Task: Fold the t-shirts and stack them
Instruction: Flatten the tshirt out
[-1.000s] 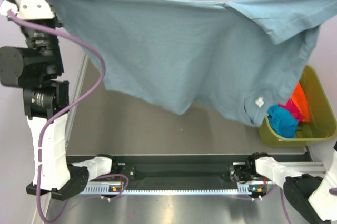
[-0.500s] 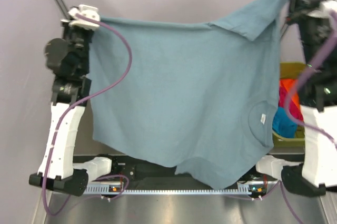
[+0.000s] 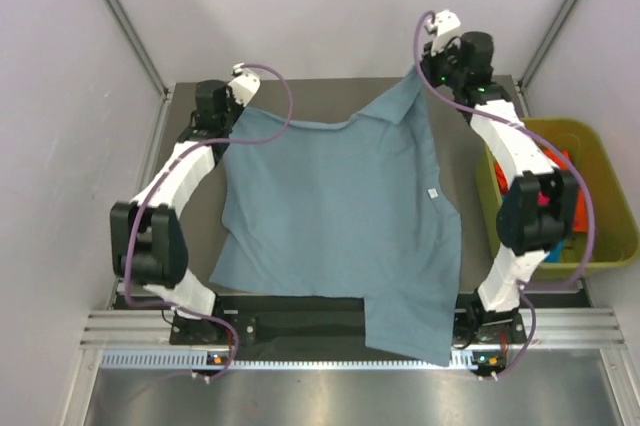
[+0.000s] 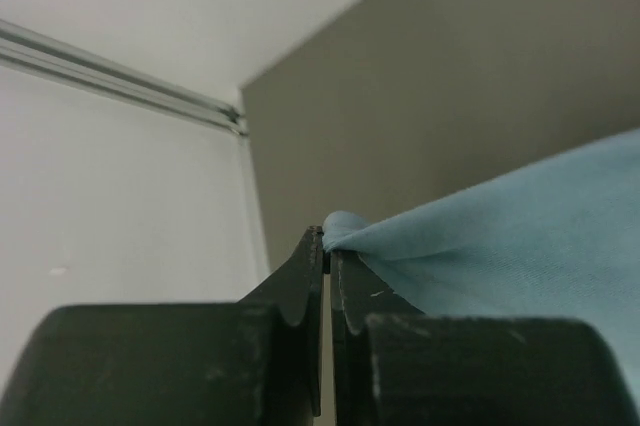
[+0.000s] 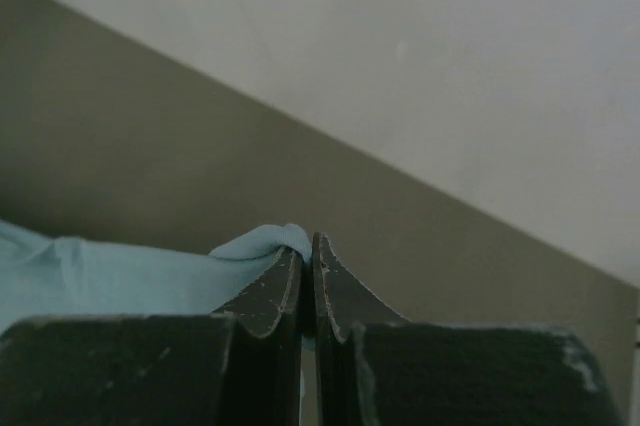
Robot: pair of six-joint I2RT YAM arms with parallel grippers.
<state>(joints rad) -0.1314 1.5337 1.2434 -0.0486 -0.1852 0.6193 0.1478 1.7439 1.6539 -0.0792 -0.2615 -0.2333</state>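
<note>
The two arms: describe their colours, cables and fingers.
The left arm and right arm match: white shells between bulky black joints, with a purple cable looping along each. The left gripper and right gripper have flat black fingers with wavy, scuffed inner edges.

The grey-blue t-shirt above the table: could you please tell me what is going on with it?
Both arms hold the grey-blue t-shirt spread out above the table: the left gripper is shut on its far left corner, the right gripper on its far right corner. No fold is made yet. More bright shirts lie in the yellow-green bin at the right.
</note>
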